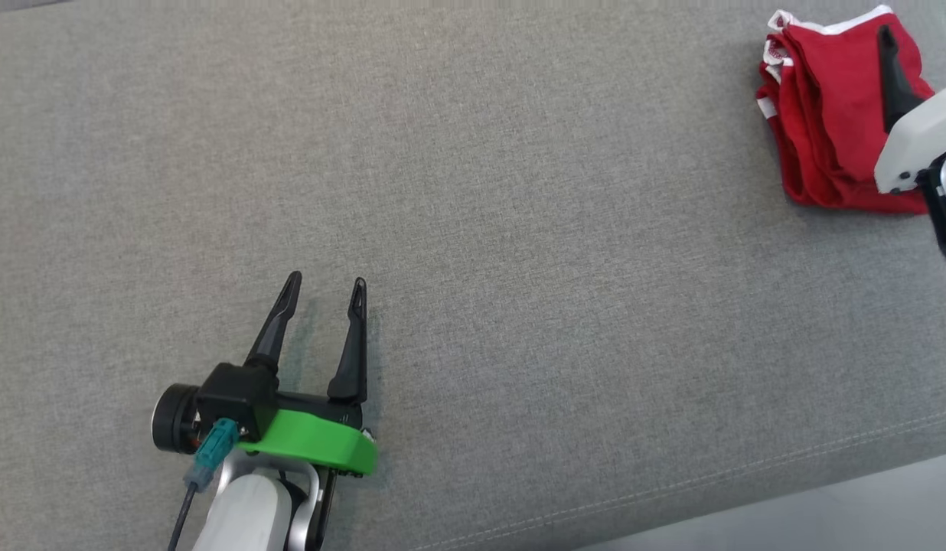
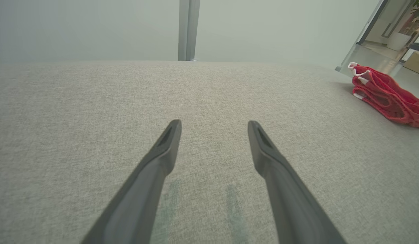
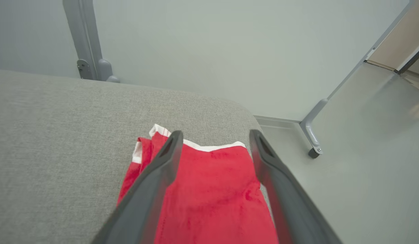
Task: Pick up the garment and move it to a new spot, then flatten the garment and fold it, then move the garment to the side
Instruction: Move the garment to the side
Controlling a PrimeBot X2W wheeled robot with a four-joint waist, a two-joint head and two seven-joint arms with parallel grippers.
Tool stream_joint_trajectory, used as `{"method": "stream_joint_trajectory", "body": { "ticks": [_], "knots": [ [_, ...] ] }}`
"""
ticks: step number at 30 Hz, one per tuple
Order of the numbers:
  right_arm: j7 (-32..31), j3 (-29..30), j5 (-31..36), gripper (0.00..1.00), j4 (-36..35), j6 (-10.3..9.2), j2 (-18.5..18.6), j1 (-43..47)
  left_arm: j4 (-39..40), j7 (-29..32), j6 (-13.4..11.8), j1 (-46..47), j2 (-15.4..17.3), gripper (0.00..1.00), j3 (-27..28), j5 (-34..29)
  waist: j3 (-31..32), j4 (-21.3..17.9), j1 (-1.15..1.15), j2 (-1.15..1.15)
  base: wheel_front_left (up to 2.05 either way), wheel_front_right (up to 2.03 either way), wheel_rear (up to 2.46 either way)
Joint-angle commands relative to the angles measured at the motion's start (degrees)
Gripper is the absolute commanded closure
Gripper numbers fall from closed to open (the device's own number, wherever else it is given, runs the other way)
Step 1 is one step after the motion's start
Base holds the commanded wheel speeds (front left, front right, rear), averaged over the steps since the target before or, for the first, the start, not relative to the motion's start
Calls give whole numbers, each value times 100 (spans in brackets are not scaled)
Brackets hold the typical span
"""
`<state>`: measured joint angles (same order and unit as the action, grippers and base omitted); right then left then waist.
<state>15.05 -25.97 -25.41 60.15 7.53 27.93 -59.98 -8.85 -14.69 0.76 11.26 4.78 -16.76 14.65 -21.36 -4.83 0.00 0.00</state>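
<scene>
Hovering over the folded red garment (image 1: 833, 115) near the far right corner of the grey cushion (image 1: 473, 229).
Holding the fingers of the right gripper (image 3: 216, 134) spread above the cloth, clamping nothing, and the left gripper (image 1: 326, 280) likewise spread over bare cushion, well away. Judging the fabric soft, light and limp, layers likely sliding apart; favouring a pinch through the whole stack at the white-trimmed edge. Finding no readable brand or writing.

No readable text, label, number or sign anywhere
</scene>
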Motion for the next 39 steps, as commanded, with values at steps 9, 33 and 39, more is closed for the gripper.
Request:
{"method": "stream_joint_trajectory", "body": {
  "ticks": [9, 33, 39],
  "knots": [
    [19, 647, 337, 0, -1462, -8, -337, 1595, -531, -50, -132, -8, -126, 0, 311, 292, 1138, 262, 0, 0, 0, 0, 0],
    [19, 2244, 1566, 0, -4506, -8, -2301, 5244, -590, -49, -289, -1163, -185, 0, 790, 451, 2166, 914, 0, 0, 0, 0, 0],
    [16, 2477, 1719, 0, -4951, -8, -2476, 5833, -569, -49, -294, -1103, -185, 0, 662, 323, 2197, 1065, 0, 0, 0, 0, 0]
  ]
}}
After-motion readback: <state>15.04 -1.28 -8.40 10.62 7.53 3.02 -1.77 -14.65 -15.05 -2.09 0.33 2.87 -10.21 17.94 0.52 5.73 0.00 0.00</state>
